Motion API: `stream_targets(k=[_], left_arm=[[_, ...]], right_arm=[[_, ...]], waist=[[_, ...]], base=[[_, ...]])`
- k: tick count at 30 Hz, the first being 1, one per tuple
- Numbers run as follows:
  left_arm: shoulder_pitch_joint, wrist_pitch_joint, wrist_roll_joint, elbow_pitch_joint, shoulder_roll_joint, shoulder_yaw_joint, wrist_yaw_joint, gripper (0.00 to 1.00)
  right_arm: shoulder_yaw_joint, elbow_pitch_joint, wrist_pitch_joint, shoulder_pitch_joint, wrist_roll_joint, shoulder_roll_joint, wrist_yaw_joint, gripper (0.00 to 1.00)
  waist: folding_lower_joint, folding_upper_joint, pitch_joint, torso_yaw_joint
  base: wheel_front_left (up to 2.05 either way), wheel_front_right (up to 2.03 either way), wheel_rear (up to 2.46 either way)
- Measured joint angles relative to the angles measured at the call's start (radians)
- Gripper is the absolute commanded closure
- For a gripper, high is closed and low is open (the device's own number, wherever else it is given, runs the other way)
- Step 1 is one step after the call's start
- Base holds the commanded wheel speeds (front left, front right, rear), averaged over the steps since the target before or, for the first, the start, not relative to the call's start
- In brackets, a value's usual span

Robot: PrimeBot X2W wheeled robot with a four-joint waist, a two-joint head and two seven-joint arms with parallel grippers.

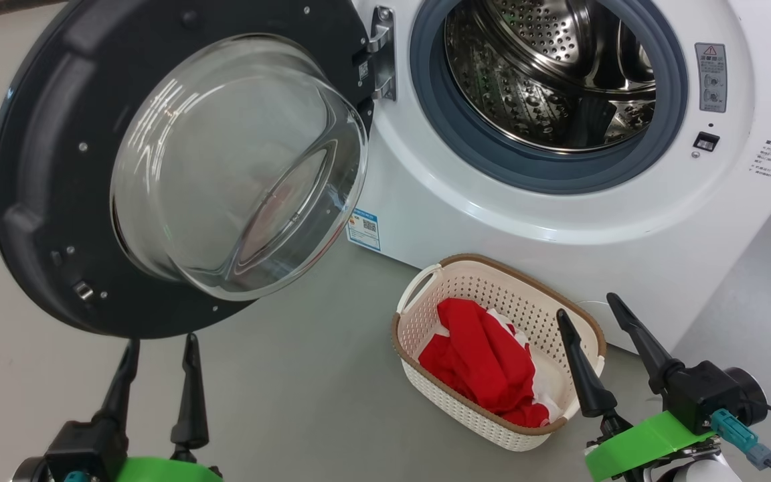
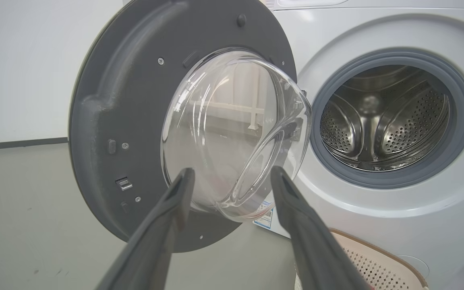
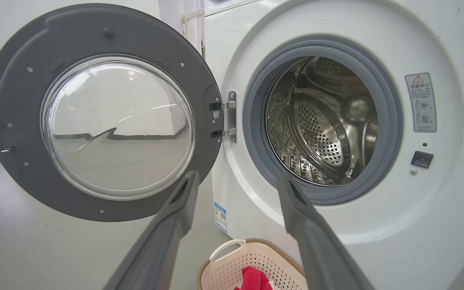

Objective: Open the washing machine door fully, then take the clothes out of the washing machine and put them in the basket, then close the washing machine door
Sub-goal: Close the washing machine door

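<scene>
Red clothes [image 1: 486,361] in basket [image 1: 492,258], washing machine door [image 1: 37,167] open facing spread left gripper [image 1: 162,339], right gripper [image 1: 586,304] spread

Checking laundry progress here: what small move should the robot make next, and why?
Probably move the left gripper to the round black-rimmed glass door to push it shut: the red clothes lie in the cream perforated basket, the steel drum looks empty, and that gripper is open and free.
</scene>
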Motion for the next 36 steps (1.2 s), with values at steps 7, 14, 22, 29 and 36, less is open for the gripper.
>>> stream_targets(k=[7, 14, 22, 29, 36], left_arm=[[0.000, -0.016, 0.022, -0.008, 0.017, -0.004, 0.015, 1.00], [-0.068, -0.053, 0.046, -0.072, 0.027, 0.044, 0.066, 1.00], [-0.216, -0.063, 0.034, -0.113, 0.054, 0.141, 0.102, 1.00], [-0.404, -0.070, -0.085, -0.015, 0.078, 0.262, 0.082, 1.00], [-0.609, -0.041, -0.302, 0.215, 0.067, 0.414, 0.062, 1.00]], right_arm=[[-0.001, 0.000, 0.000, 0.000, 0.000, 0.000, 0.000, 0.00], [-0.001, 0.001, 0.000, 0.000, 0.000, -0.002, 0.000, 0.00], [0.000, 0.009, 0.000, 0.000, 0.000, -0.005, 0.000, 0.00], [0.002, 0.016, 0.000, 0.000, 0.000, -0.005, 0.000, 0.00], [0.003, 0.020, 0.000, 0.000, 0.000, -0.005, 0.000, 0.00]], waist=[[0.0000, 0.0000, 0.000, -0.001], [0.0000, 0.0000, 0.001, -0.004], [0.0000, 0.0000, 0.007, -0.030], [0.0000, 0.0000, 0.012, -0.052], [0.0000, 0.0000, 0.011, -0.067]], base=[[0.00, 0.00, 0.00], [0.00, 0.00, 0.00], [0.00, 0.00, 0.00], [0.00, 0.00, 0.00], [0.00, 0.00, 0.00]])
